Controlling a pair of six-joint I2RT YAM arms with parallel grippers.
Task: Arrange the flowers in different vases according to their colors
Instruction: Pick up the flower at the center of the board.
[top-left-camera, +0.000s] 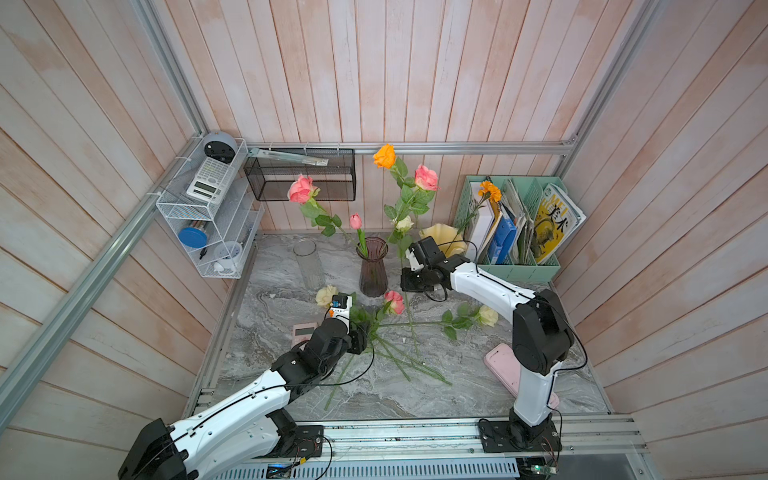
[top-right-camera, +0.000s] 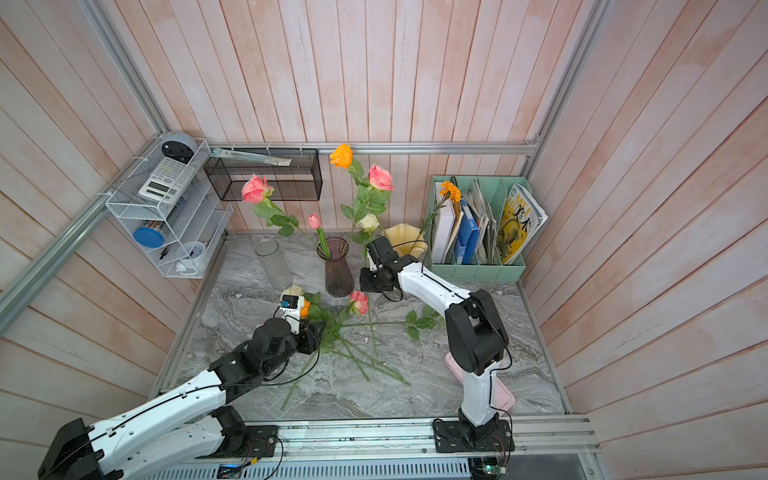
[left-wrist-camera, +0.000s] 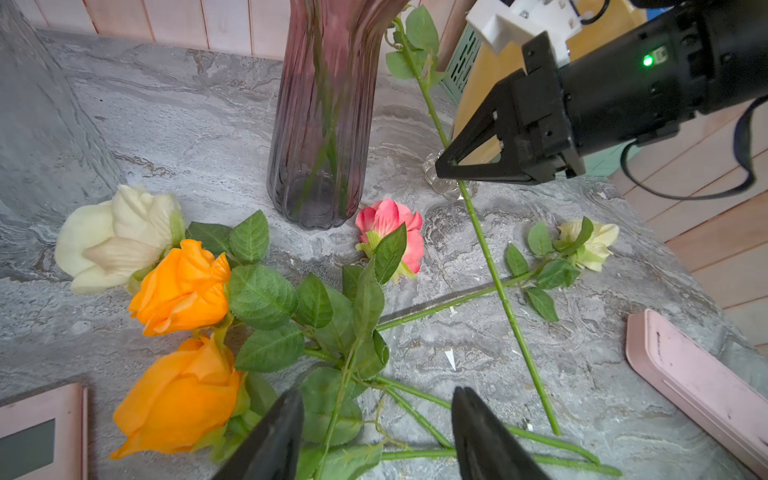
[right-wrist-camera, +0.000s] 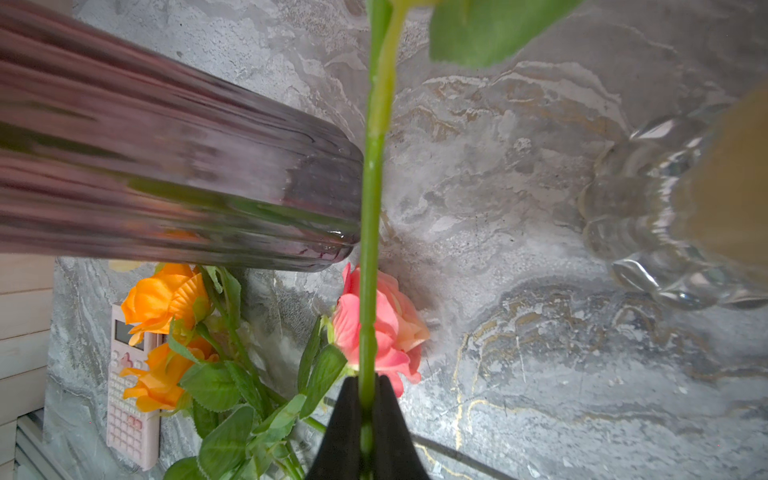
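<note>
Spreading over the grey table, loose flowers lie with their stalks crossed, heads nearest the purple vase. That vase carries three pink blooms. The glass cylinder beside it holds none, and the yellow vase stands behind the right arm. The right gripper is pinched tight on a thin green stem, tilted upright just beside the purple vase; which head tops it I cannot tell. The left gripper hangs partly open astride the crossed stalks, holding nothing. These flowers look light, springy and top-heavy, so likely to swing. Bare stalk below the leaves seems the best hold, since petals crush.
</note>
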